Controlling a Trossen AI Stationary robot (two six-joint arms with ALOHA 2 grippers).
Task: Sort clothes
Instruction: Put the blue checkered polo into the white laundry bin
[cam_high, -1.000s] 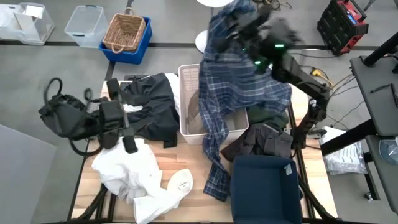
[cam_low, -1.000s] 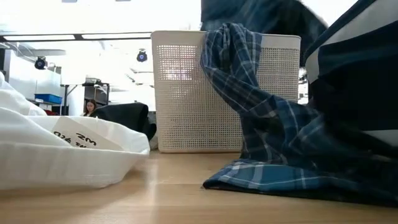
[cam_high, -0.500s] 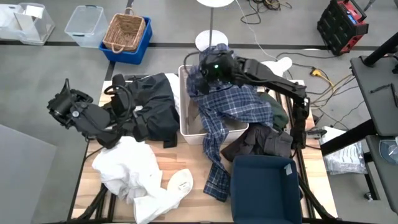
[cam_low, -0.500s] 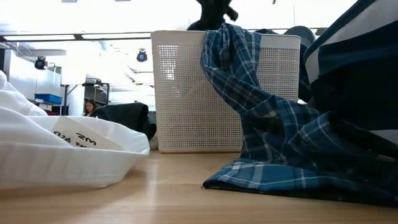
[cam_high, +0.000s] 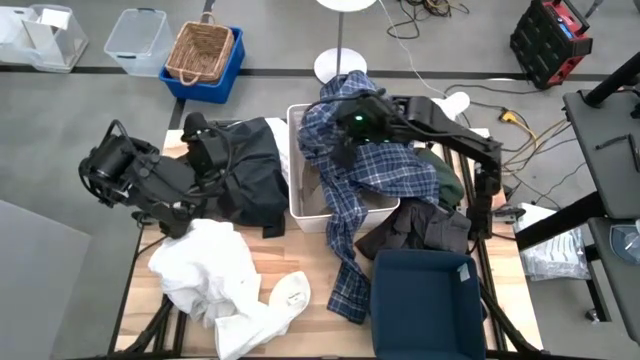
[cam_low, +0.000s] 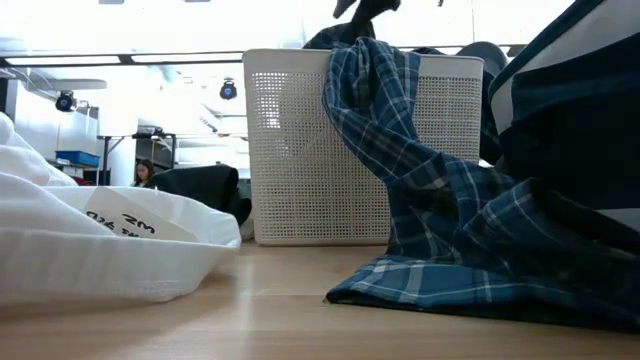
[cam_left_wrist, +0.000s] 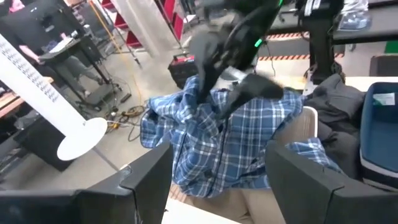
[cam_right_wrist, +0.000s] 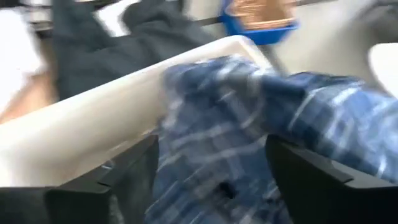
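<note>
The blue-and-white plaid shirt (cam_high: 375, 170) lies heaped over the white bin (cam_high: 297, 190). One tail hangs down the bin's front wall (cam_low: 290, 150) onto the table (cam_low: 420, 290). My right gripper (cam_high: 343, 118) hovers open just above the shirt's far part (cam_right_wrist: 249, 124), holding nothing. My left gripper (cam_high: 200, 135) is open over the far end of the black garment (cam_high: 250, 170), facing the bin with nothing between its fingers. White clothes (cam_high: 210, 270) lie in a pile at the near left. Dark pieces (cam_high: 425, 225) lie right of the white bin.
A dark blue bin (cam_high: 425, 305) stands at the near right edge, partly on the plaid tail. Beyond the table's far edge, on the floor, are a blue crate with a wicker basket (cam_high: 203, 55), a clear box (cam_high: 138, 38) and a white round base (cam_high: 338, 65).
My right gripper came down toward the white bin with the plaid shirt, then opened and let go. The shirt, which had hung lifted high, has dropped into a heap over the bin, while its tail has stayed on the table. My left gripper swung from the white clothes toward the far edge.
</note>
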